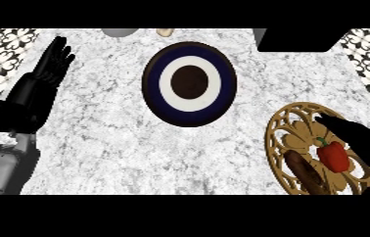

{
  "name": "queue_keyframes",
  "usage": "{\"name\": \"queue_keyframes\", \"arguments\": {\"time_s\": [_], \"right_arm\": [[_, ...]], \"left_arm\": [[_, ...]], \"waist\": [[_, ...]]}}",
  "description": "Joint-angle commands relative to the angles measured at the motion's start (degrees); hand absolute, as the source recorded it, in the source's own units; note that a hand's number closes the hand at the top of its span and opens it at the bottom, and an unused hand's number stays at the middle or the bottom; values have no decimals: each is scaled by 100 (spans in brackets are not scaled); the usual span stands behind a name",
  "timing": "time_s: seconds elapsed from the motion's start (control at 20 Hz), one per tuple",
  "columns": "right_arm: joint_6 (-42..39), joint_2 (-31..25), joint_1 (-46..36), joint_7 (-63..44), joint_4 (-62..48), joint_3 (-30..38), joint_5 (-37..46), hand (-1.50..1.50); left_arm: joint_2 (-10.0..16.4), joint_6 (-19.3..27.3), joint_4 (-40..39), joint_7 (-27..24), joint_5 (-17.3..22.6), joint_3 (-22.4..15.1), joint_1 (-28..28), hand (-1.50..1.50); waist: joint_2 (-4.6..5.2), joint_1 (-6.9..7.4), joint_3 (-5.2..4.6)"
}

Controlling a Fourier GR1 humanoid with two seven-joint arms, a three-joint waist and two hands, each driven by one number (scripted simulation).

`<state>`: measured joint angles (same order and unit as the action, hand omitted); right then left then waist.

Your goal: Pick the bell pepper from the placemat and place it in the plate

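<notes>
While the red bell pepper [333, 155] lay on the round tan openwork placemat [277, 133], the black right hand [347, 130] hung over it, grasp impossible to tell; the round navy-and-white plate [219, 84] sat well apart, and the left hand [49, 65] rested released.

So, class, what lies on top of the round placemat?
A red bell pepper and a long brown item lie on the placemat. The right hand covers its right part, so anything there is hidden.

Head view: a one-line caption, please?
Right hand by the red bell pepper on the placemat; plate at centre, left hand resting open at left.
</notes>
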<state>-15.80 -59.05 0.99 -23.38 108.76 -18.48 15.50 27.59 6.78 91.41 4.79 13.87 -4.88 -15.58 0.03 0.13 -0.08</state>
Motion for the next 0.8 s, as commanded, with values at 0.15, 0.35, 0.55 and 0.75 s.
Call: {"name": "queue_keyframes", "arguments": {"time_s": [0.15, 0.35, 0.55, 0.75], "right_arm": [[-473, 543, -512, -165, -799, 75, 729, -150], [-645, 638, -446, -133, -1179, 46, 1105, -150], [-220, 1032, -241, 224, -1733, -36, 1816, -150], [-752, 1518, -1013, 302, -2405, 72, 1933, -150]], "left_arm": [[-237, -129, -33, 21, -211, 108, -25, 0], [-393, 9, 234, 397, -386, 12, -146, 0], [-265, -356, 549, 283, -210, 325, 297, 0], [-649, -310, -53, -60, -669, 169, -46, 0]], "waist": [[3, 20, 9], [-2, 3, 10], [-6, 10, 11], [8, 7, 9]]}}
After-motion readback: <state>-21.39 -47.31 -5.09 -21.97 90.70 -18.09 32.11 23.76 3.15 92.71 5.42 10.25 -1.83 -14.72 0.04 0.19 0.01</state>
